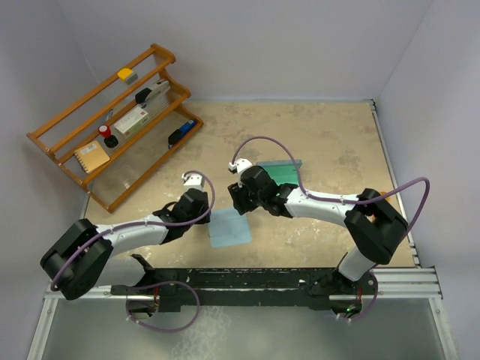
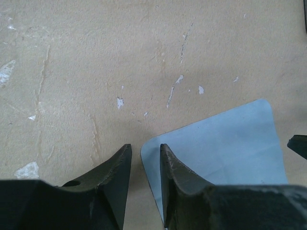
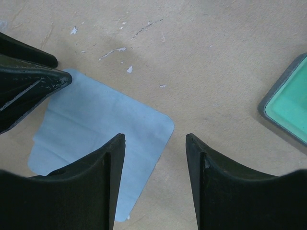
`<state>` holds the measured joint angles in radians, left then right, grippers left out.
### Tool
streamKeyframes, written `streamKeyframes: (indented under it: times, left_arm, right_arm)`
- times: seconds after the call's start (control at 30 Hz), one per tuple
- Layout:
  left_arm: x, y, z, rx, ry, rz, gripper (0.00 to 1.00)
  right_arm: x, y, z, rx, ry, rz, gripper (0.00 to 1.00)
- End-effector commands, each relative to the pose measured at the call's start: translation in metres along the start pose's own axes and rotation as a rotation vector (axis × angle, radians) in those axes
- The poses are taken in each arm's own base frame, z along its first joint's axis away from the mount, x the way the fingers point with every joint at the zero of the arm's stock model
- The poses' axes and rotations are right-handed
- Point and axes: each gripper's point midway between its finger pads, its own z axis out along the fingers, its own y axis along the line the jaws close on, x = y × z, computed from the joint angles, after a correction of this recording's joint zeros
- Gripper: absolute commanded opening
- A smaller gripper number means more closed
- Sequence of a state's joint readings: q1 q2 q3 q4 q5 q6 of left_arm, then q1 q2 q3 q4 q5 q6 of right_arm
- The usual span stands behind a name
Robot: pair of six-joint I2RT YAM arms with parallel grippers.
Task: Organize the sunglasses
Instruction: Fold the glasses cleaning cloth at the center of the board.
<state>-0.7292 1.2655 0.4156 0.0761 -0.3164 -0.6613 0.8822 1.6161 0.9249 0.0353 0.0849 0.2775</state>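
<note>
Blue cloth [image 1: 229, 227] on beige table [image 1: 337, 142], left end effector [image 2: 145, 147] narrow at its corner, right end effector [image 3: 154, 138] wide above it

We find open counter [image 1: 330, 135] across the far right. At the middle, the left gripper [image 1: 196, 204] and right gripper [image 1: 238, 201] crowd the flat blue cloth [image 1: 229, 227]. A green tray [image 1: 285, 172] lies behind the right gripper, and a wooden rack [image 1: 112, 127] fills the far-left corner.
</note>
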Motion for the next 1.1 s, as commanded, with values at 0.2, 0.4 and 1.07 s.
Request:
streamKeyframes:
  times: [0.2,0.4,1.07]
  left_arm:
    - [-0.0145,-0.0195,-0.0005,0.062,-0.036,0.001,0.25]
    - [-0.0102,-0.0196,-0.0005,0.066,-0.025,0.006,0.25]
    - [-0.0084,-0.0183,0.0001,0.057,-0.025,0.010,0.19]
  right_arm:
    - [-0.0041,-0.0019,0.0003,-0.004,-0.020,0.020,0.55]
    - [-0.0031,-0.0029,0.0011,-0.002,-0.017,0.024,0.55]
    - [-0.0003,-0.0032,0.0038,-0.003,-0.004,0.025,0.54]
